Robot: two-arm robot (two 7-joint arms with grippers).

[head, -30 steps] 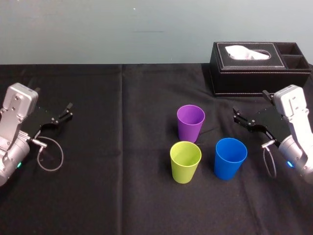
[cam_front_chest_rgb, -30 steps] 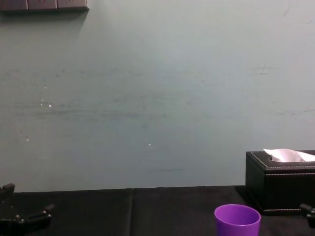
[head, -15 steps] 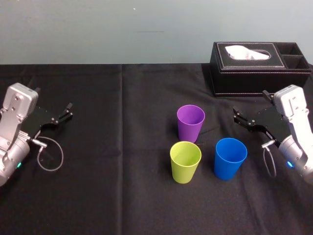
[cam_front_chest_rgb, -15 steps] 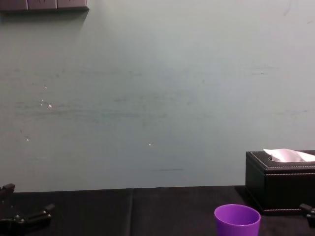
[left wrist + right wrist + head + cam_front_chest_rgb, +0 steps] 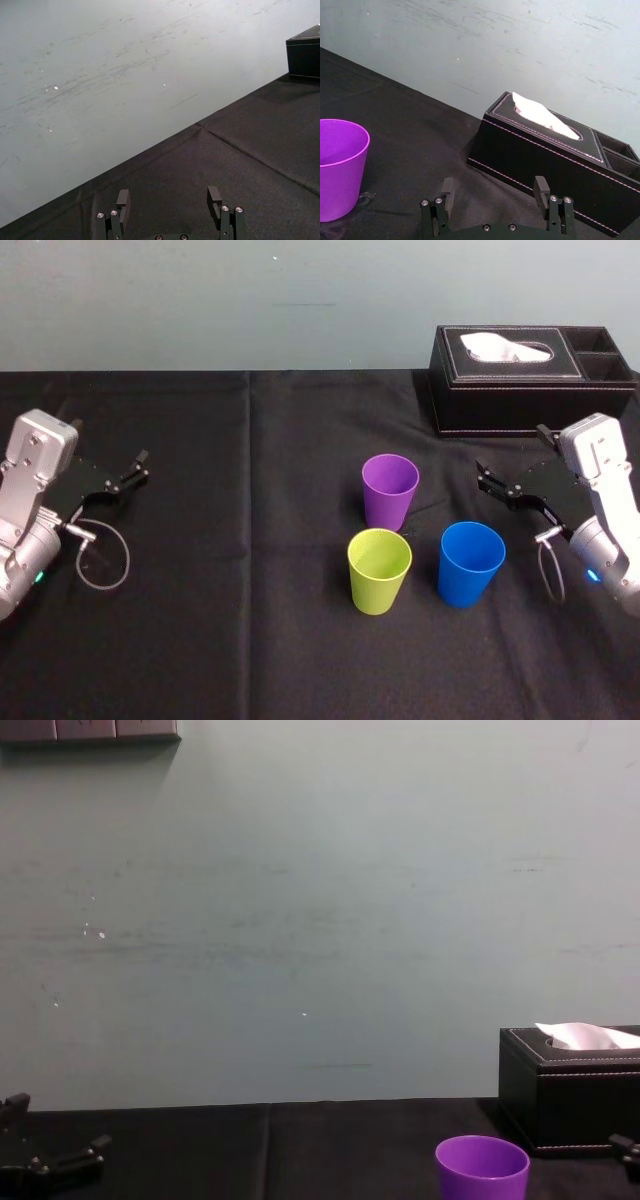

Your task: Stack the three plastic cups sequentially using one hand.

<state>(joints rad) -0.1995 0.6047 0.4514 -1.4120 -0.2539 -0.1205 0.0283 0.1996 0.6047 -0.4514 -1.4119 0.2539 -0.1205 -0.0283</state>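
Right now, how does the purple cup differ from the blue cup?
Colour: the purple cup is violet and the blue cup is bright blue. Place: the purple cup stands farther back, toward the tissue box. The blue cup stands nearer the robot and farther right, closer to the open right end effector. Both stand upright, mouth up and empty, with the same tapered shape and similar size.

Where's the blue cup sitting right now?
In the head view, the blue cup stands upright right of centre, beside the yellow-green cup, close to the right gripper.
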